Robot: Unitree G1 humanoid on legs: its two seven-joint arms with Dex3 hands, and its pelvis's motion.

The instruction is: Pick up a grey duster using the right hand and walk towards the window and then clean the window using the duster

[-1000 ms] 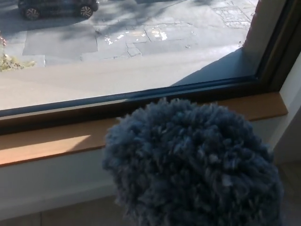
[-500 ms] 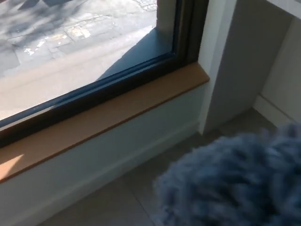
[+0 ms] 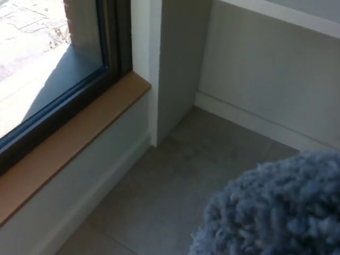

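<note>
Currently showing: grey duster (image 3: 276, 207) filling the lower right, window (image 3: 48, 58) sitting upper left.
Hands: hiding from view, grip unknowable.
Progress: wiping possibly remaining.

Dark-framed glass window (image 3: 48, 64) occupies the upper left, admitting bright daylight. Below it runs a light brown wooden sill (image 3: 74, 141) above a white wall panel (image 3: 79, 194). A white corner pillar (image 3: 167, 64) adjoins a pale wall with skirting board (image 3: 249, 121). Grey tiled floor (image 3: 170, 186).
</note>
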